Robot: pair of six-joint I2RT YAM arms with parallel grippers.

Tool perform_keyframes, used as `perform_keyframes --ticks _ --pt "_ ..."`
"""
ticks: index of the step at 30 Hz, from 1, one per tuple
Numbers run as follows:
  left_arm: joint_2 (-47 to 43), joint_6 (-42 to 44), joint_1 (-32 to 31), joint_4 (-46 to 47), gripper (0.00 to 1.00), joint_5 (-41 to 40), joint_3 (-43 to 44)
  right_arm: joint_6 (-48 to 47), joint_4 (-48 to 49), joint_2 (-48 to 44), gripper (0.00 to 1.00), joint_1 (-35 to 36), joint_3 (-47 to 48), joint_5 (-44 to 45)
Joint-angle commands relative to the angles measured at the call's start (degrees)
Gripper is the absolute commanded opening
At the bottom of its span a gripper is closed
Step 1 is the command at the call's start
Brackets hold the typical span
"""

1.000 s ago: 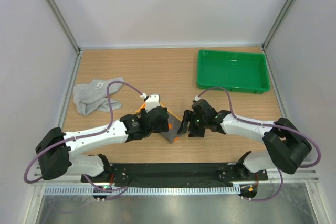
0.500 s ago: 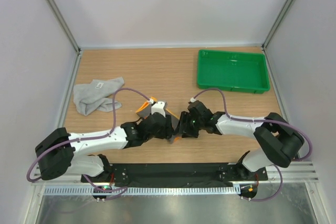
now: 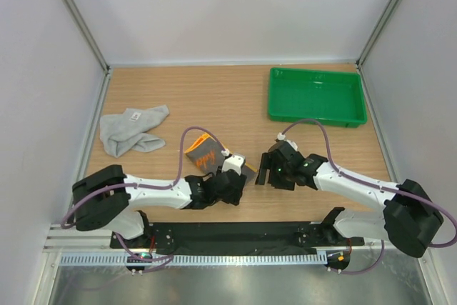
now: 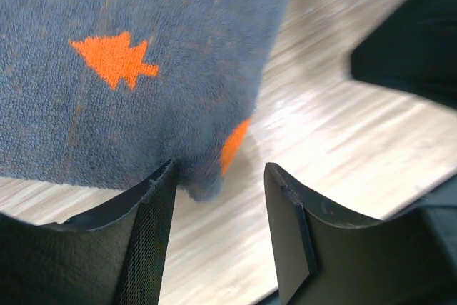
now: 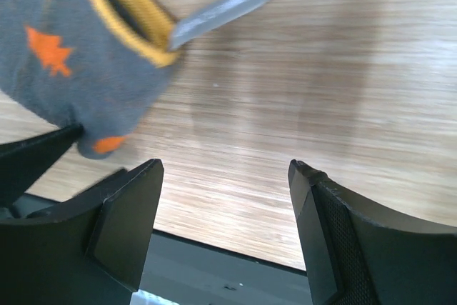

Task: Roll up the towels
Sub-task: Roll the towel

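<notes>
Both claws have drawn apart; right of the grey towel [image 3: 128,130], the orange towel [image 3: 202,151] lies bunched on the wood table [image 3: 235,105]. My left claw [image 4: 221,169] stands open around its corner, probably to regrip. My right claw [image 5: 225,166] waits open over the wood, tray [image 3: 316,96] beyond, inside pale walls [image 3: 214,12].

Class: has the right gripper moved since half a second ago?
Yes: the right gripper has shifted right, into line with the green tray's left edge.
</notes>
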Motion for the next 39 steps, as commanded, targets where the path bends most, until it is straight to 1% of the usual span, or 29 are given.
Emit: perform_keyframes --ticks 1,7,11,12,13,14,15,16,17,19,20,21,23,29,30,32,33,35,36,38,39 --pt "2.64 -0.02 -0.55 2.15 0.54 -4.54 1.79 -1.46 -4.37 -2.44 0.78 -0.42 1.95 3.99" --pt "7.48 -0.46 -0.73 4.26 0.52 -4.82 1.97 -2.16 -5.25 -2.88 0.78 -0.77 2.3 3.99" --pt "9.15 -0.2 -1.34 4.17 0.46 -5.16 2.06 -2.34 -5.6 -3.14 0.77 -0.77 2.48 3.91" --pt "9.41 -0.2 -1.35 3.83 0.39 -5.43 1.97 -2.42 -5.51 -3.14 0.77 -0.77 2.65 3.91" --pt "9.76 -0.2 -1.43 3.82 0.37 -5.52 1.53 -2.51 -5.69 -3.14 0.77 -0.85 2.74 3.73" --pt "9.85 -0.29 -1.52 3.73 0.26 -5.69 1.27 -2.6 -5.51 -3.14 0.77 -1.03 2.92 3.64" --pt "9.94 -0.29 -1.52 3.73 0.17 -6.04 1.0 -2.6 -5.43 -3.06 0.77 -0.94 3.09 3.38" --pt "9.68 -0.46 -1.52 3.73 0.12 -6.22 0.57 -2.6 -5.08 -2.88 0.77 -1.2 3.1 2.86" --pt "9.42 -0.55 -1.52 3.73 0.06 -6.31 0.21 -2.69 -4.64 -2.71 0.77 -1.38 3.18 2.24" --pt "7.41 -0.64 -1.52 3.73 0.02 -5.78 -0.23 -2.6 -1.83 -2.27 0.77 -2.08 2.92 0.05" --pt "6.26 -0.9 -1.52 3.82 0.0 -5.43 -0.93 -2.43 -0.34 -2.0 0.77 -2.96 2.66 -4.4" --pt "5.38 -0.9 -1.52 4.17 0.0 -4.91 -1.19 -1.38 3.15 -1.83 0.77 -3.31 2.22 -6.1" --pt "2.49 -1.08 -1.52 4.52 0.0 -3.68 -1.81 -0.06 6.51 -0.52 0.78 -3.58 2.04 -9.35" --pt "-1.39 -1.17 -1.52 4.26 0.0 -2.71 -2.6 1.79 14.61 8.0 0.78 -3.58 3.71 -12.0" --pt "-1.66 -1.34 -1.52 4.17 0.0 -2.79 -2.86 2.05 15.92 11.15 0.77 -3.67 4.15 -12.35" --pt "-2.36 -1.61 -1.52 3.91 0.0 -2.88 -3.13 2.41 17.42 13.98 0.72 -3.67 4.33 -12.96" --pt "-3.14 -2.04 -1.61 3.74 0.0 -2.79 -3.39 2.41 18.38 16.0 0.63 -3.58 4.41 -13.23" --pt "-4.64 -2.31 -1.52 3.56 0.0 -2.71 -4.27 2.24 18.83 17.42 0.56 -3.67 4.5 -13.14" --pt "-6.13 -2.75 -1.52 3.47 0.0 -2.71 -4.71 2.23 19.18 18.12 0.49 -3.67 4.41 -12.8" --pt "-7.63 -3.1 -1.52 3.03 0.0 -2.79 -5.76 1.8 18.66 18.3 0.43 -3.67 4.76 -12.09" --pt "-8.51 -3.1 -1.52 2.51 0.0 -2.97 -6.03 1.53 18.31 18.3 0.33 -3.75 4.94 -11.74"
